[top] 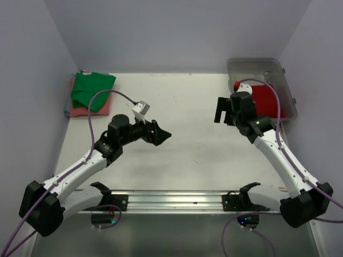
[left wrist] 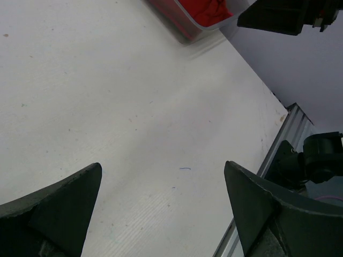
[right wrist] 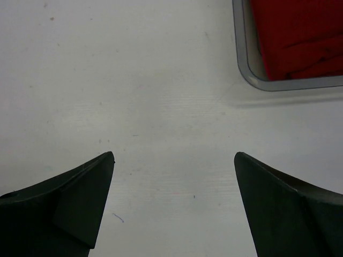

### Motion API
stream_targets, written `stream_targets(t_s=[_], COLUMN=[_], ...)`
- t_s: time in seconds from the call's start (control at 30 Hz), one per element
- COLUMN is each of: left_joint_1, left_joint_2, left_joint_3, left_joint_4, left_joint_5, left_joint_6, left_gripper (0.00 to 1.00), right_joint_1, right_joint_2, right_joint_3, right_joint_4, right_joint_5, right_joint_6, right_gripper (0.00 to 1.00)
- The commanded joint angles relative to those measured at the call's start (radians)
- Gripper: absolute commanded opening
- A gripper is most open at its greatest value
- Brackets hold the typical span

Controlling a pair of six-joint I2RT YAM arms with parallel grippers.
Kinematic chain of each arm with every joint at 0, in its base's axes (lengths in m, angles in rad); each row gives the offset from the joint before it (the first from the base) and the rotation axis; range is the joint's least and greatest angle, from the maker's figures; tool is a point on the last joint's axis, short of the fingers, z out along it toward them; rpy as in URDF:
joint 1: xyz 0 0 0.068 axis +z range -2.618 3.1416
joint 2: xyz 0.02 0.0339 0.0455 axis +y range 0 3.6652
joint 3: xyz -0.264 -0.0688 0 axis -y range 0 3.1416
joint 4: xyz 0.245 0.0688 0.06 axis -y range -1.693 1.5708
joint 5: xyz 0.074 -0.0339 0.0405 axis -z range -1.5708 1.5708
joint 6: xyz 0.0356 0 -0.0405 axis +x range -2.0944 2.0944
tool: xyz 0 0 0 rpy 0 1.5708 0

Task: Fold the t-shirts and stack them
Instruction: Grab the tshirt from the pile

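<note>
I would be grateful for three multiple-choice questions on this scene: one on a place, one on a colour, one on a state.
1. Where is the green t-shirt? A. centre B. on the salmon pink shirt, far left C. near right
2. What colour is the cloth in the clear tub? A. red B. blue C. yellow
3. How are the left gripper and right gripper? A. shut on cloth B. open, empty C. one shut
Key: 1 B, green lies over pink; 2 A, a red shirt lies inside; 3 B, wrist views show both spread wide, nothing between.
</note>
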Motion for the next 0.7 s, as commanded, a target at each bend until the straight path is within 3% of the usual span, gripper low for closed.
stream_targets(t_s=[0.0,0.2,0.3,0.5,0.67], left_joint_1=[-0.004,-0.004,-0.004,-0.004,-0.004], left_joint_2=[-0.008,0.005,-0.012,-0.071,-0.1], left_joint_3=[-0.004,-0.002,-0.004,-0.034,-0.045], left_joint_4=[0.021,-0.006,-0.023,-0.049,-0.1], left_joint_5=[0.006,0.01,0.003,-0.031,-0.066], left_joint_6=[0.0,-0.003,-0.007,-0.009,-0.013], left_gripper=[1.0,1.0,1.0,1.0,1.0], right_joint_1=[-0.001,-0.041,-0.151,-0.349,-0.453], right_joint_2=[0.103,0.382,0.487,0.752,0.931], right_joint_3=[0.091,0.299,0.439,0.703,0.835], right_joint_4=[-0.042,-0.065,-0.096,-0.176,-0.197], right_joint_5=[0.099,0.162,0.13,0.234,0.153], right_joint_6=[0.016,0.074,0.117,0.148,0.151], right_gripper=[0.99,0.99,0.99,0.99,0.97])
